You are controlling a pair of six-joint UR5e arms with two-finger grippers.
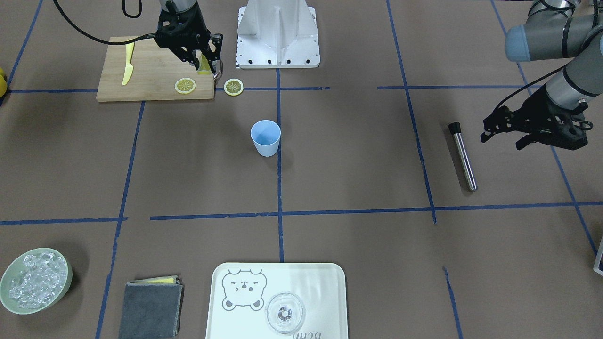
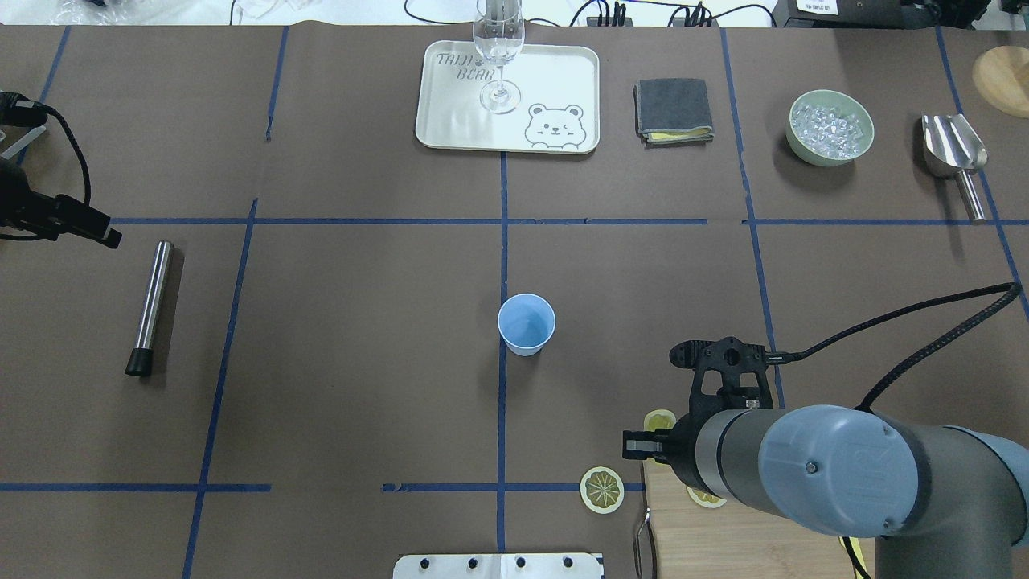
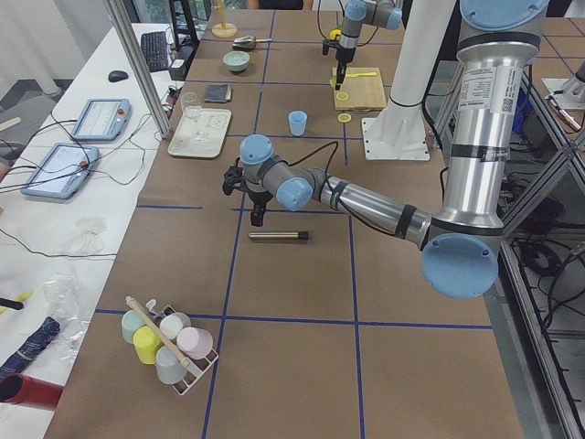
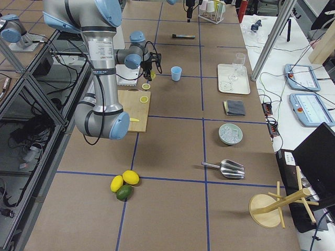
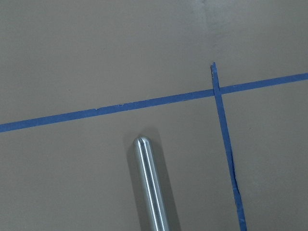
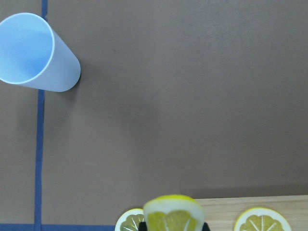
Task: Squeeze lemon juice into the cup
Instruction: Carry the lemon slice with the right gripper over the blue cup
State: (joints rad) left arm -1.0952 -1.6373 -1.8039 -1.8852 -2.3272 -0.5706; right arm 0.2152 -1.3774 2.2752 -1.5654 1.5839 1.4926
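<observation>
- Squarely under the front-facing camera, the right gripper pinches a lemon slice on edge over a corner of the cutting board, by the robot's edge of the table. A second slice lies flat on the board, and a third slice lies on the table just beside it. The light-blue cup stands upright mid-table, well apart from all three. The left gripper hovers empty, fingers spread, near a steel muddler.
- From overhead, the right wrist hides its own jaws, and the lemon slice peeps out beneath it. A tray with a wine glass, a folded cloth, an ice bowl and a scoop line the operators' edge.
- From the table's left end, the left gripper hangs just above the muddler. A rack of pastel cups sits by the near edge.
- From the right end, two whole lemons and a lime rest near that edge.
- On the left wrist camera, only the muddler's rounded tip and blue tape lines show.
- On the right wrist camera, the clamped lemon slice fills the bottom centre, rind upward, with the cup at upper left.
</observation>
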